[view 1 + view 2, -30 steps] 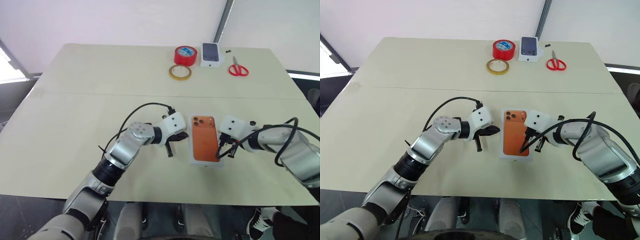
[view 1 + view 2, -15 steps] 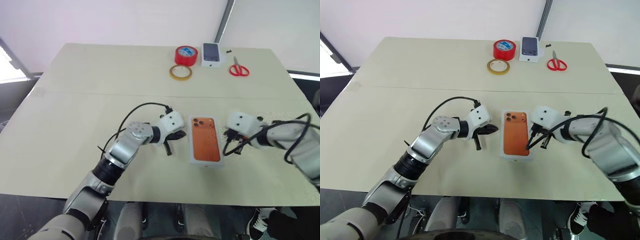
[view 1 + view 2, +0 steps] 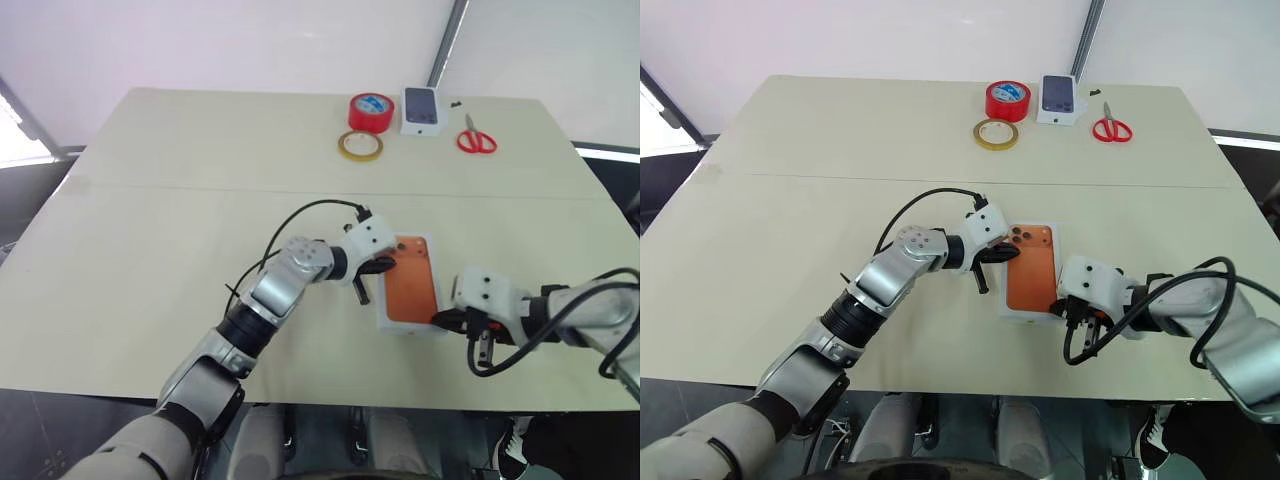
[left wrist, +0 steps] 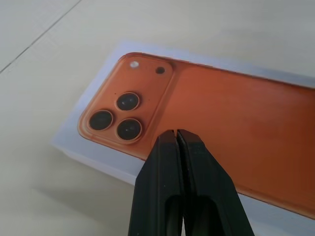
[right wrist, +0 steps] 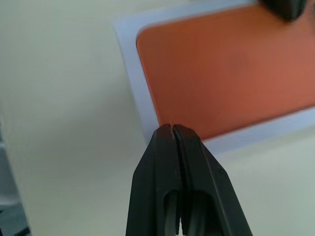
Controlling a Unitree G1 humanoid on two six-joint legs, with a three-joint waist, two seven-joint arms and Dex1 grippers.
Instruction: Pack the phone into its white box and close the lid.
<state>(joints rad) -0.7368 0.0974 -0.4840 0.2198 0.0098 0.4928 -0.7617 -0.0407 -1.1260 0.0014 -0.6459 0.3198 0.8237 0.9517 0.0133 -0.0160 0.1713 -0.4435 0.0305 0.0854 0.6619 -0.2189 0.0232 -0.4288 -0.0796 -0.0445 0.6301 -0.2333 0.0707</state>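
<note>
The lid (image 3: 412, 283), white with an orange phone printed on its outer face, lies flat on the table in front of me, and its three printed lenses (image 4: 116, 116) are plain in the left wrist view. The white box and the phone are hidden under it. My left gripper (image 3: 383, 267) is shut, its tip over the lid's left edge beside the printed lenses. My right gripper (image 5: 171, 127) is shut too and points at the lid's near right corner (image 3: 437, 325), tip just above the white border.
At the table's far side stand a red tape roll (image 3: 371, 110), a tan tape ring (image 3: 360, 145), a small white box picturing a dark phone (image 3: 421, 108) and red scissors (image 3: 477, 137). The table's front edge (image 3: 330, 400) runs close below the lid.
My left gripper has slid right from beside the lid onto its left edge. My right gripper has drawn back from the lid's right side to its near right corner. Both stayed shut.
</note>
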